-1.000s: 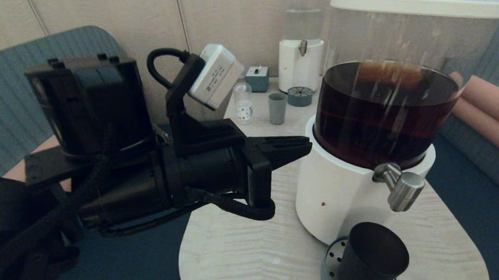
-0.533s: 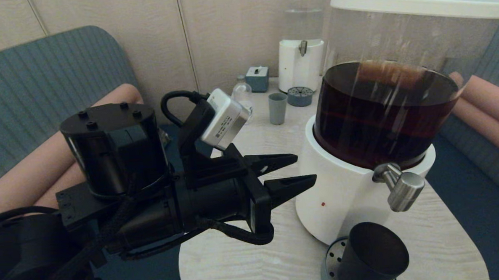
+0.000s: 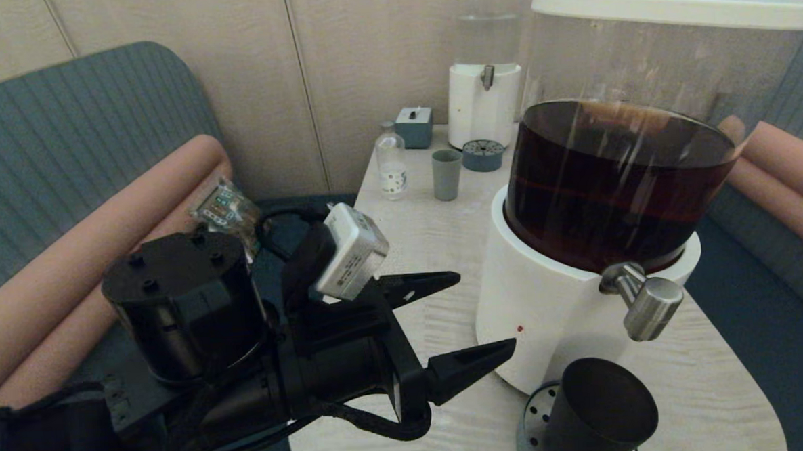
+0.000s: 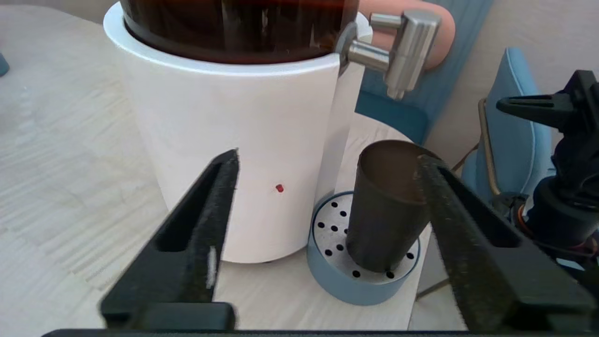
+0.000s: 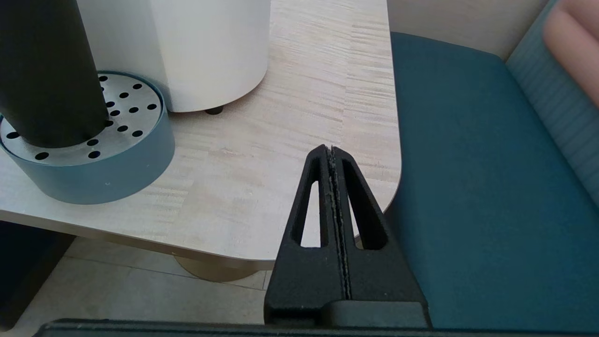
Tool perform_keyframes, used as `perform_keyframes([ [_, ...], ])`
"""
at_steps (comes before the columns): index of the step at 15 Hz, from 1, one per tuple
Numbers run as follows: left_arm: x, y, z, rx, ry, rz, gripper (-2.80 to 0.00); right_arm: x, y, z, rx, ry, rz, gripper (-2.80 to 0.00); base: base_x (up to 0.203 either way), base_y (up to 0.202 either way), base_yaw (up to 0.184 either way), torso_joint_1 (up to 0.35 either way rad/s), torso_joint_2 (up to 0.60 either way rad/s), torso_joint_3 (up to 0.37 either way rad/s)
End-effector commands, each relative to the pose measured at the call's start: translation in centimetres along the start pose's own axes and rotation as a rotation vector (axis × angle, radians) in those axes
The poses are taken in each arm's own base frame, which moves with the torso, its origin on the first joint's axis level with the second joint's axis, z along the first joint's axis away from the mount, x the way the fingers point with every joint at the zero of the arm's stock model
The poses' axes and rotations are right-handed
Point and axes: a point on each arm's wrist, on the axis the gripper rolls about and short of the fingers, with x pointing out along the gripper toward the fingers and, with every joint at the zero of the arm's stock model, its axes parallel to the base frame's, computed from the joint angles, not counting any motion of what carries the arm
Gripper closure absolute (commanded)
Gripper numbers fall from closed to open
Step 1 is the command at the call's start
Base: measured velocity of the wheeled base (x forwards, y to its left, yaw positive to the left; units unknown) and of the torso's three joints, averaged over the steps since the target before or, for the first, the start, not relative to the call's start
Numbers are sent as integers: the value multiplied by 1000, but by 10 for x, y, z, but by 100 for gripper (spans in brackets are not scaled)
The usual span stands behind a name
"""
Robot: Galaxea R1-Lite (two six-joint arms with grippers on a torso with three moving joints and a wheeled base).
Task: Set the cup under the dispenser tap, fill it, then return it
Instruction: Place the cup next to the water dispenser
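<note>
Right under the dispenser tap (image 3: 642, 301) stands the cup (image 3: 603, 410), a small matte black tumbler, upright on a round perforated drip tray (image 3: 532, 416) with a blue-grey wall. That tray sits against the foot of the big dispenser's white base (image 3: 548, 314), near the front edge of the pale wood-grain table (image 3: 435, 231). Above the base, the clear tank (image 3: 623, 175) holds dark brown liquid, and the brushed-steel tap juts out over the cup's mouth without touching it.

To the cup's left hangs the left gripper (image 3: 477, 317), its 2 black fingers spread wide and holding nothing. In the left wrist view the left gripper (image 4: 327, 161) frames the dispenser base and the cup (image 4: 386, 208) between its fingers, with 1 finger overlapping the cup's rim in the picture; whether it touches cannot be told.

Off the table's near right corner, the right gripper (image 5: 333, 152) sits low with its fingers pressed together, empty, over the blue seat (image 5: 477, 187).

At the table's far end stand a smaller clear-water dispenser (image 3: 486, 66), a grey-blue tumbler (image 3: 447, 174), a small clear bottle (image 3: 392, 161) and a second drip tray (image 3: 483, 155).
</note>
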Motion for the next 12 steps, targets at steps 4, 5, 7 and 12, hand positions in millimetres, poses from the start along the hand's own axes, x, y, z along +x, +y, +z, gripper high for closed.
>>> perform_keyframes([
  [4, 4, 0, -38, -11, 30, -11, -280, 1, 0, -3, -1, 7, 1, 0, 0, 0, 0, 0, 0, 0],
  [5, 4, 0, -47, -14, 46, -13, -280, 1, 0, -3, -1, 7, 1, 0, 0, 0, 0, 0, 0, 0],
  [7, 5, -3, -54, -19, 63, -23, -280, 1, 0, -3, -1, 7, 1, 0, 0, 0, 0, 0, 0, 0],
  [12, 12, -7, -64, -30, 95, -42, -280, 1, 0, -3, -1, 7, 1, 0, 0, 0, 0, 0, 0, 0],
])
